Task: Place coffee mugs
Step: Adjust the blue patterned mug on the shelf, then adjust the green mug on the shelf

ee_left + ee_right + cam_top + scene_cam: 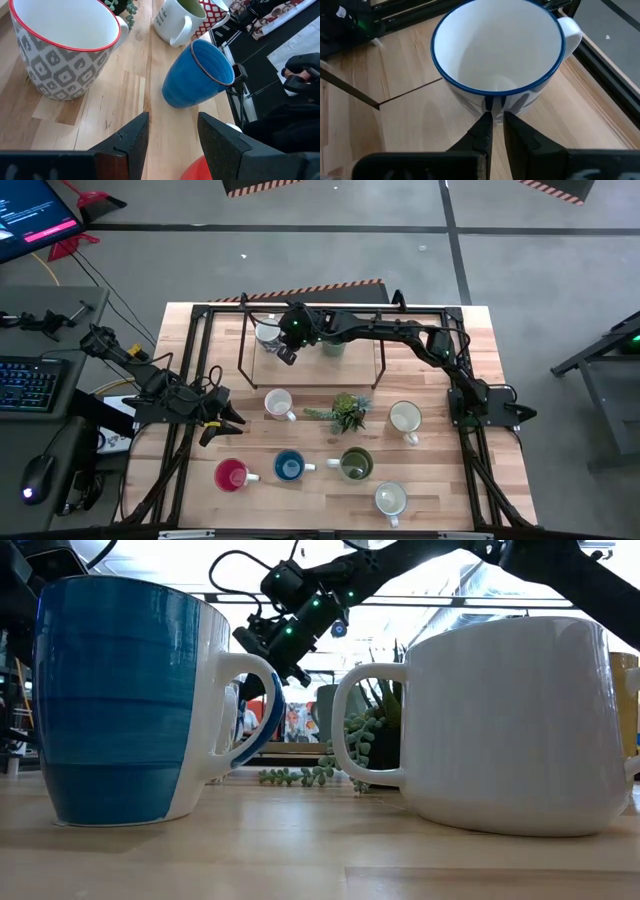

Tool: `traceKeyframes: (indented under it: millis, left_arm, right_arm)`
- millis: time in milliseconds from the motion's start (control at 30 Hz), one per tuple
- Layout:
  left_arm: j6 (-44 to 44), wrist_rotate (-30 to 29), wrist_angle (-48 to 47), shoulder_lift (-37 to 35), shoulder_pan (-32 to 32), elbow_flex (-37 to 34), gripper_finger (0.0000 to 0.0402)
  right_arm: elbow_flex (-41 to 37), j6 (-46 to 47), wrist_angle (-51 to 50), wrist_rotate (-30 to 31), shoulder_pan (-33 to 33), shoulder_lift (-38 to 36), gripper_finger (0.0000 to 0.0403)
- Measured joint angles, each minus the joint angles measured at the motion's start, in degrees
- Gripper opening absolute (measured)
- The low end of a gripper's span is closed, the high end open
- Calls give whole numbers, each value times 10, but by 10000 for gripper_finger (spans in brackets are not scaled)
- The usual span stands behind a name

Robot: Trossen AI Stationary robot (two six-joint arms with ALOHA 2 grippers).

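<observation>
My right gripper (287,352) (495,117) reaches to the far left part of the table. Its fingers are shut, with only a slit between them, at the outer wall of a white mug with a blue rim (497,55) (268,332). That mug stands upright on its base inside a dark frame. My left gripper (225,425) (172,135) hangs open over bare wood. A grey-patterned mug with a red rim (65,50), a blue mug (197,75) (290,467) and a red mug (232,475) stand close around it. My right gripper comes slanting down at the blue-rimmed mug's outer wall just below the rim (495,102), on the side away from the handle (570,32). Both fingertips (486,122) stay outside the mug. I cannot tell whether they touch it.
A spiky green plant (348,412) sits mid-table. An olive mug (357,465) and two white mugs (405,418) (390,500) stand toward the near right. A greenish mug (333,345) stands inside the dark frame (380,350). Black rails (190,380) line the table's sides.
</observation>
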Motion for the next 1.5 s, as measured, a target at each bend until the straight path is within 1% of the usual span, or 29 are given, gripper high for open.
traceKeyframes:
  millis: [200,400,667,767,867,933,1033,1133,1167,1233,1300,1367,1433,1500]
  left_arm:
    - [0,0,0,0,0,0,158]
    - [0,0,1,0,0,0,158]
    - [-5,0,3,0,0,0,158]
    - [-5,0,3,0,0,0,158]
    - [-5,0,2,0,0,0,158]
    - [-5,0,3,0,0,0,158]
    - [-10,0,3,0,0,0,158]
    - [-10,0,3,0,0,0,158]
    - [-10,0,3,0,0,0,158]
    - [-11,0,2,-1,0,0,158]
    - [-11,0,2,-1,0,0,158]
    - [-11,0,2,-1,0,0,158]
    - [-10,0,1,-1,0,0,158]
    - [-10,0,1,-1,0,0,158]
  right_arm:
    - [0,0,8,2,0,0,30]
    - [0,5,30,-5,0,16,30]
    - [1,10,-15,-8,1,7,30]
    - [16,2,-65,16,0,-3,30]
    - [52,-19,-126,77,0,-7,30]
    - [85,-33,-158,104,0,-8,30]
    - [141,-36,-218,116,-1,-8,30]
    - [210,-55,-321,118,0,-11,30]
    - [201,-60,-334,124,0,-29,30]
    - [159,-60,-375,131,1,-74,30]
    - [132,-43,-427,136,1,-118,30]
    - [105,-24,-479,158,5,-164,30]
    - [70,-9,-506,179,9,-212,30]
    - [25,4,-516,184,17,-264,30]
